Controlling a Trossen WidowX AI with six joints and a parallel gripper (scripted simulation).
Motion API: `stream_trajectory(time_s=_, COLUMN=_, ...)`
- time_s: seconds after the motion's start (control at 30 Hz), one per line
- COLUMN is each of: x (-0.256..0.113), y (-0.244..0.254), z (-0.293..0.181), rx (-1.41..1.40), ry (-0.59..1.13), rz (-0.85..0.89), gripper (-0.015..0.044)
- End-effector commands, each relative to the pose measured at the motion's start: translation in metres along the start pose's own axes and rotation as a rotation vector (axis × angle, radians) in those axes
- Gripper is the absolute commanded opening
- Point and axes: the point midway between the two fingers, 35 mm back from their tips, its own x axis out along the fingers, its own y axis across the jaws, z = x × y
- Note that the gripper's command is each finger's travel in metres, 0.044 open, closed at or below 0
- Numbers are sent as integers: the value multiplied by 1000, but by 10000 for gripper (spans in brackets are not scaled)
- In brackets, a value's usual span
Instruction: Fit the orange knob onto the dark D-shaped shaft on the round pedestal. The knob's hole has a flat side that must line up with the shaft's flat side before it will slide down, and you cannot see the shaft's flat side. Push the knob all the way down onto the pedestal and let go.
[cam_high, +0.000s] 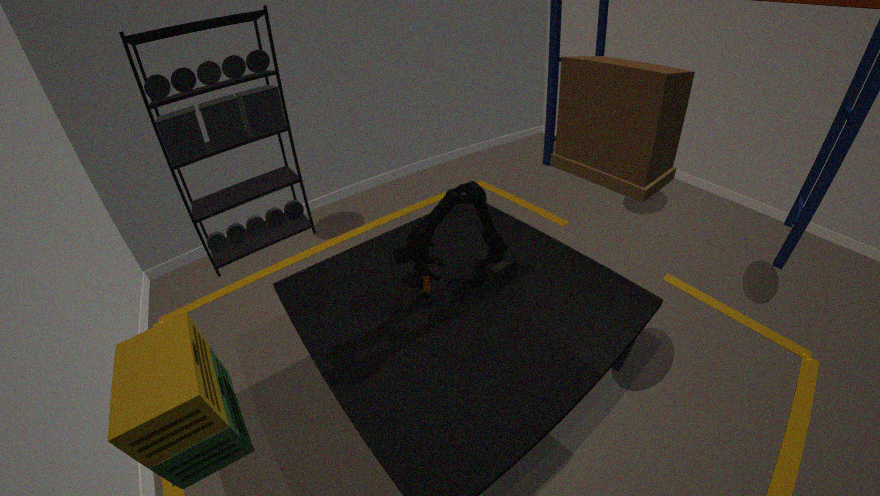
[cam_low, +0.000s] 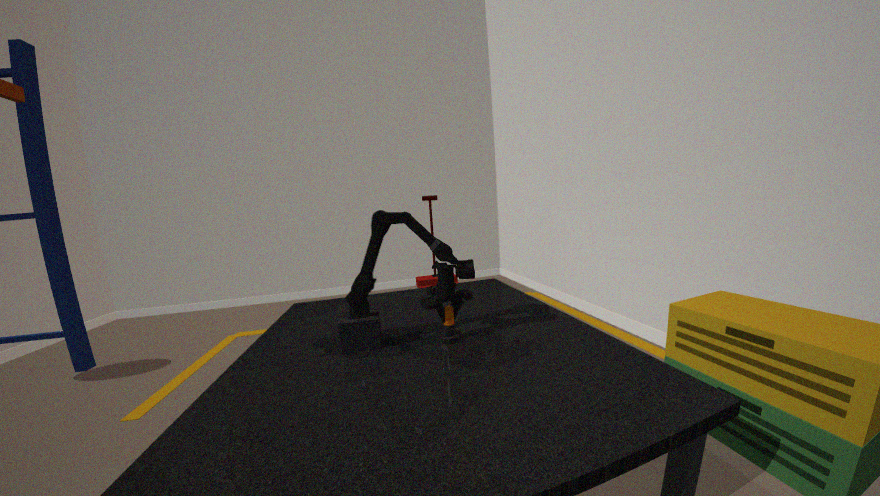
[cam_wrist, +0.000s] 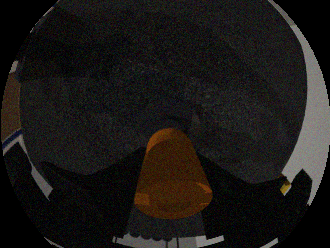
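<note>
The orange knob (cam_high: 426, 284) (cam_low: 448, 316) (cam_wrist: 172, 172) is upright, pointing down from my gripper (cam_high: 425, 279) (cam_low: 448, 309) (cam_wrist: 169, 154). The gripper is shut on the knob, with a dark finger on each side in the wrist view. The round pedestal (cam_low: 450, 338) is a dark, low shape on the black table (cam_high: 492, 369) (cam_low: 369, 406), just under the knob in the exterior view. In the wrist view its dim outline shows just beyond the knob's far end. The shaft and its flat side cannot be made out, nor whether the knob touches the shaft.
The arm's base (cam_low: 359, 333) stands on the table to the left of the pedestal in the exterior view. Yellow and green crates (cam_high: 160, 394) (cam_low: 770, 345) stand off the table. A shelf rack (cam_high: 246, 184) and a large brown box (cam_high: 610, 123) are by the walls.
</note>
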Motion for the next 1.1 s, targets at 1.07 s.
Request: stream_trajectory(time_s=1.07, x=-3, y=-2, z=-1, rx=-216, ry=0, rz=-1, gripper=0)
